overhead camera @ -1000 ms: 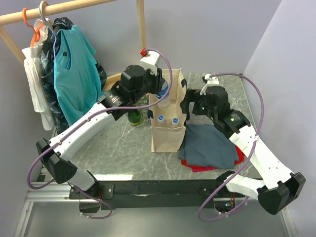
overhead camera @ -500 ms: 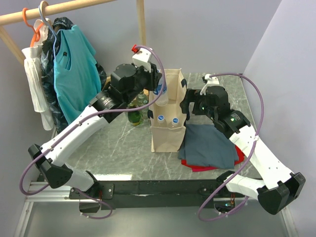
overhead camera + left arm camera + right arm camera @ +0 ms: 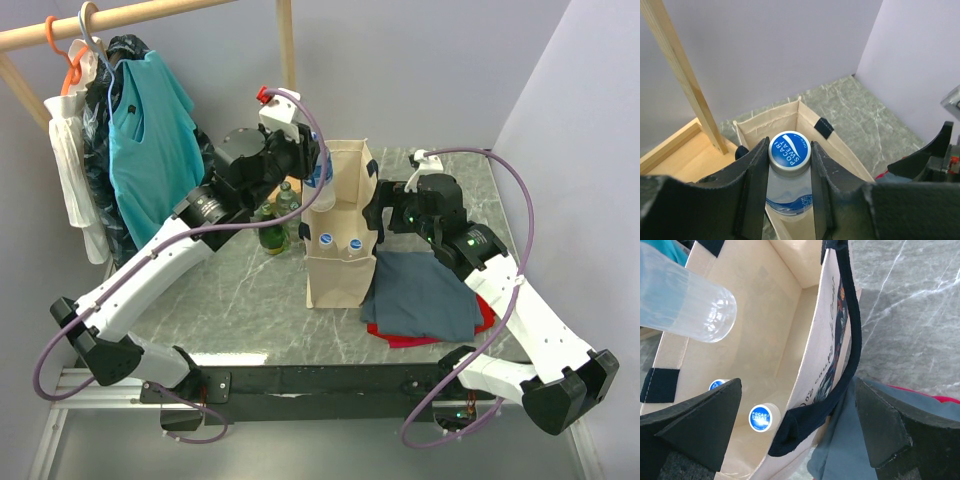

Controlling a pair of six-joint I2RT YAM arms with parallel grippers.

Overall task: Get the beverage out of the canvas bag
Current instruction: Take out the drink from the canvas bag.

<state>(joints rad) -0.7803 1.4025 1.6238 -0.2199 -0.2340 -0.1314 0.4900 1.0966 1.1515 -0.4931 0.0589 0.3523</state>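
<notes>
The beige canvas bag [image 3: 338, 270] stands upright mid-table with its mouth open. My left gripper [image 3: 316, 172] is shut on the neck of a clear Pocari Sweat bottle [image 3: 789, 148], the beverage, holding it tilted above the bag's left rim [image 3: 790, 116]. Seen from the right wrist, the bottle's base [image 3: 690, 305] hangs over the bag's opening. Two more blue-capped bottles [image 3: 761, 417] stand inside the bag. My right gripper [image 3: 797, 385] is open and straddles the bag's right wall and its navy handle [image 3: 850, 340], one finger inside, one outside.
Green bottles [image 3: 272, 235] stand on the table just left of the bag. A folded grey-blue cloth [image 3: 425, 295] lies on something red [image 3: 400, 338] at the bag's right. A wooden rack with hanging clothes [image 3: 150, 140] fills the back left.
My left gripper has lifted the bottle up and to the left, from inside the bag's mouth to above its left rim. The right arm and the bag have stayed put.
</notes>
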